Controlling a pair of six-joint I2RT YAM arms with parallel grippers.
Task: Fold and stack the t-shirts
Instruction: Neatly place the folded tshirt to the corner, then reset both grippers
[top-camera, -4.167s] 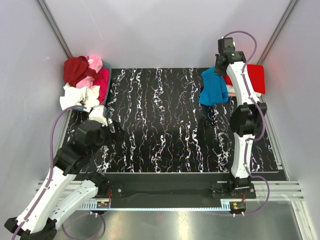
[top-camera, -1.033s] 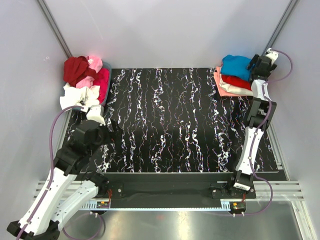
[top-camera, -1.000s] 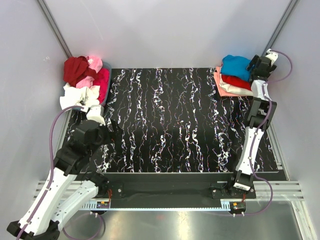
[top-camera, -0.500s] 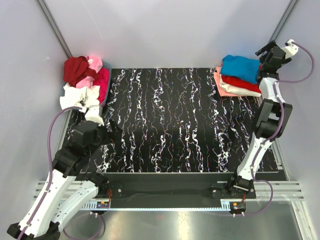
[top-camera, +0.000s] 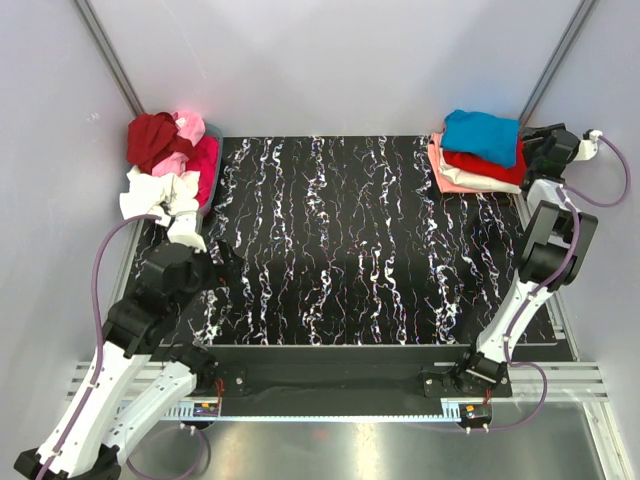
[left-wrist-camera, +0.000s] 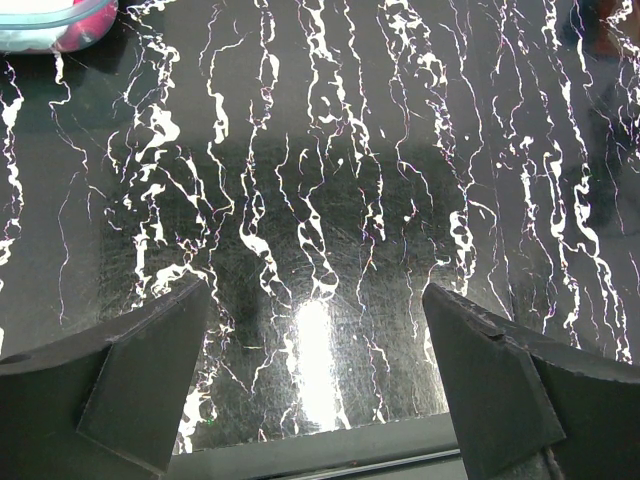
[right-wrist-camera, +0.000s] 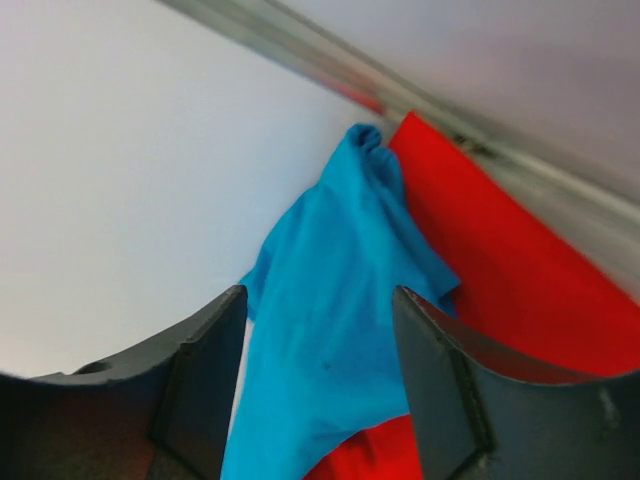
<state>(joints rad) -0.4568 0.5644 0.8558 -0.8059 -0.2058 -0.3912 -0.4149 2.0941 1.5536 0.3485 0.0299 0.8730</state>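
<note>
Black marbled mat (top-camera: 350, 250), white walls (top-camera: 330, 60). Blue shirt (top-camera: 480, 133) hides most of red shirt (top-camera: 487, 166). Left gripper (left-wrist-camera: 315, 300), right gripper (right-wrist-camera: 318, 300) both released, empty.

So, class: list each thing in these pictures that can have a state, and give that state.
blue t-shirt: folded, on top of the stack.
red t-shirt: folded, under the blue one.
shirt pile: crumpled, unfolded, far left.
left tool: open, empty.
right tool: open, empty, beside the stack.
</note>
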